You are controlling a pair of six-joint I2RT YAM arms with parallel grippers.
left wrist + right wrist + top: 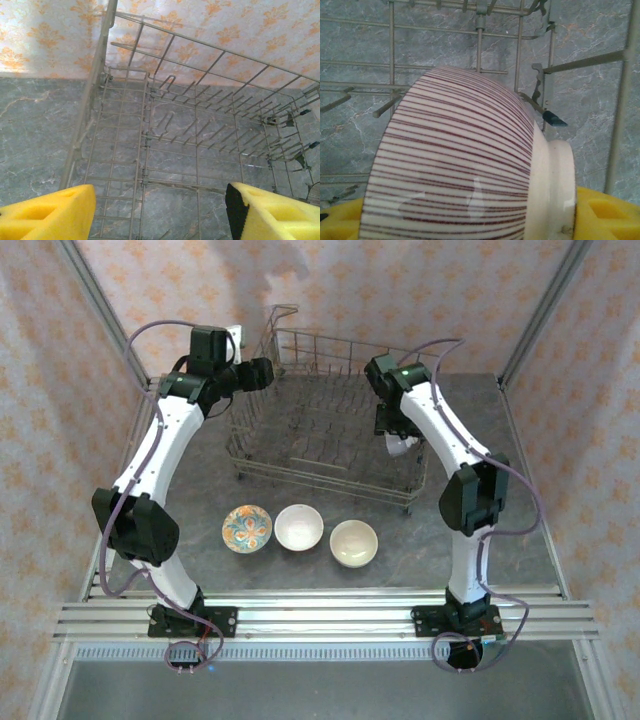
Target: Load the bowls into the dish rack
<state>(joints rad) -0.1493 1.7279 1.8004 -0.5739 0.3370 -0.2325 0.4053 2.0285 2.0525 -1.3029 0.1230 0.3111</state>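
Nearest the arm bases, three bowls sit upright in a row on the tabletop (200, 465), each apart from its neighbour: a floral bowl (246, 528) on the left, a white bowl (298, 526) in the middle and a cream bowl (353, 542) on the right. Just behind them stands the one dish rack (300, 430), a grey wire basket with rows of tines.

At the rack's right end the right tool (397, 437) is clamped on a fourth bowl, a striped bowl (460, 160). It is tipped on its side with its foot ring facing right, over the rack's floor wires. Whether it touches a tine I cannot tell.

At the rack's far left corner the left tool (160, 215) hangs above the wires. Its two yellow pads (50, 215) stand apart with nothing between them.
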